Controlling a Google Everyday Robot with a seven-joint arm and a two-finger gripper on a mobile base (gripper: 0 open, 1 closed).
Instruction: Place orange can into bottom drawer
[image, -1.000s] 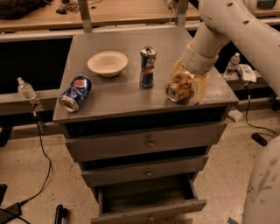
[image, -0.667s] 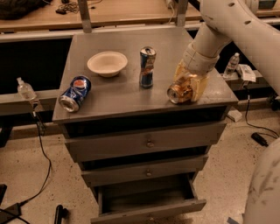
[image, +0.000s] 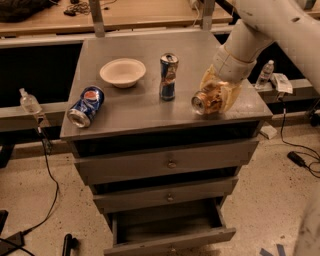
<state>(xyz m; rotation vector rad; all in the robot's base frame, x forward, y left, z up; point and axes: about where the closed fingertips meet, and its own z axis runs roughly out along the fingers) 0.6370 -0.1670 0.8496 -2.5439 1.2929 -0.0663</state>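
Note:
The orange can (image: 206, 102) lies on its side at the right front of the grey cabinet top (image: 145, 107), its silver top facing the front. My gripper (image: 217, 95) reaches down from the upper right, and its pale yellow fingers (image: 231, 97) close around the can, which rests on the top. The bottom drawer (image: 170, 241) is pulled out and its inside (image: 167, 222) shows nothing in it.
A blue Pepsi can (image: 86, 106) lies at the left front. A slim blue can (image: 168, 76) stands mid-top, and a white bowl (image: 122, 72) sits behind it to the left. Two upper drawers (image: 170, 162) are shut. Cables (image: 300, 160) lie on the floor, with bottles at both sides.

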